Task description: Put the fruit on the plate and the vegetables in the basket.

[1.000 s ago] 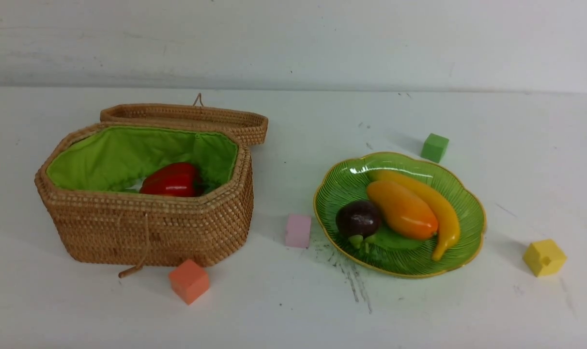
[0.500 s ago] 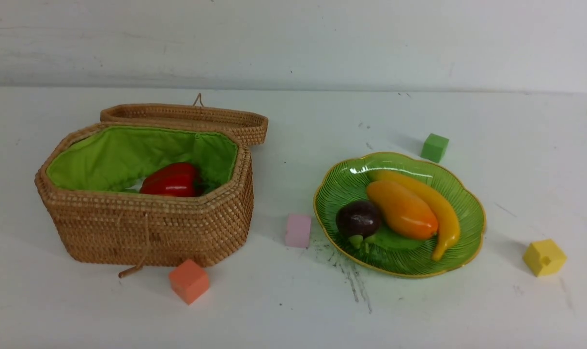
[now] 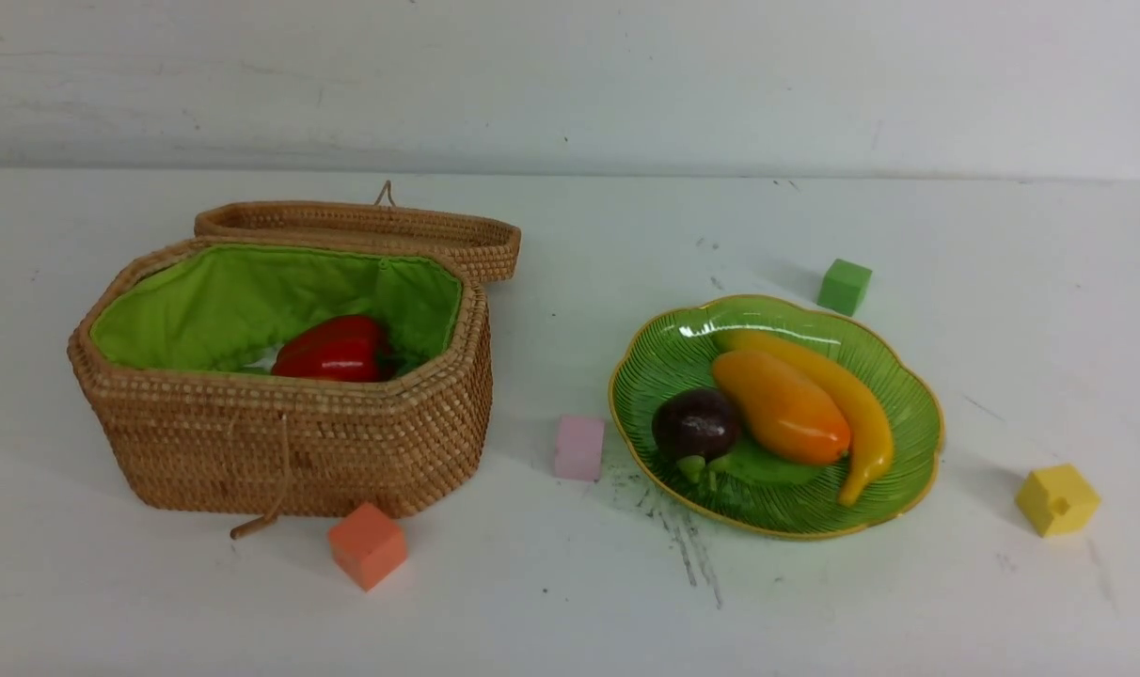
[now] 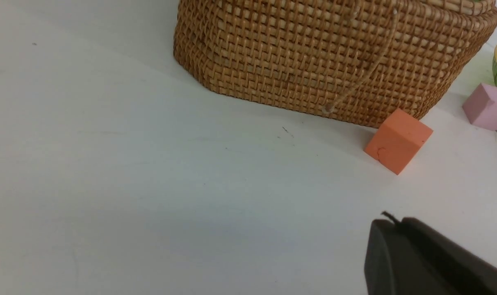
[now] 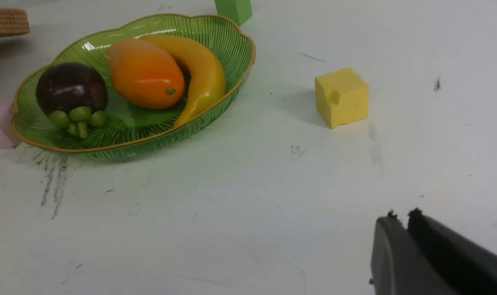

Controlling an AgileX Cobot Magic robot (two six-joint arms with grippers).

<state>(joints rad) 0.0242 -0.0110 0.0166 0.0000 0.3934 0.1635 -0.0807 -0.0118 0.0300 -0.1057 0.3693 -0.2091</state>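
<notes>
Plainly a white worktop [image 3: 570, 602], matt and scuffed, smeared with dark streaks by the near edge of the plate [image 3: 664, 362]. Behind it, a pale bare wall [image 3: 570, 75].

Left end effector [image 4: 392, 219]: closed tight, empty, poised low over bare worktop. Ahead of it, nearest, an orange cube [image 3: 367, 545]; just beyond that cube, the basket [image 3: 288, 451], tan wicker, eight-sided, lined in bright green cloth, lid [image 3: 363, 226] thrown back behind, cord loop [image 3: 269, 498] hanging down the front wall. Inside, a glossy red bell pepper [image 3: 335, 350]; other vegetables hidden or impossible to make out.

Right end effector [image 5: 400, 215]: fingers drawn nearly together, only a thin seam between them, gripping nothing. Ahead of it, closest, a yellow cube [image 3: 1057, 500]; farther off, toward the left arm's side, the ribbed green plate with its scalloped yellow rim. On it, touching side by side, banana [image 3: 857, 404], mango [image 3: 782, 409] and dark-purple mangosteen [image 3: 695, 423], green cap turned toward the robot. Beyond the plate, a green cube [image 3: 845, 286]; between plate and basket, a pink cube [image 3: 579, 448].
</notes>
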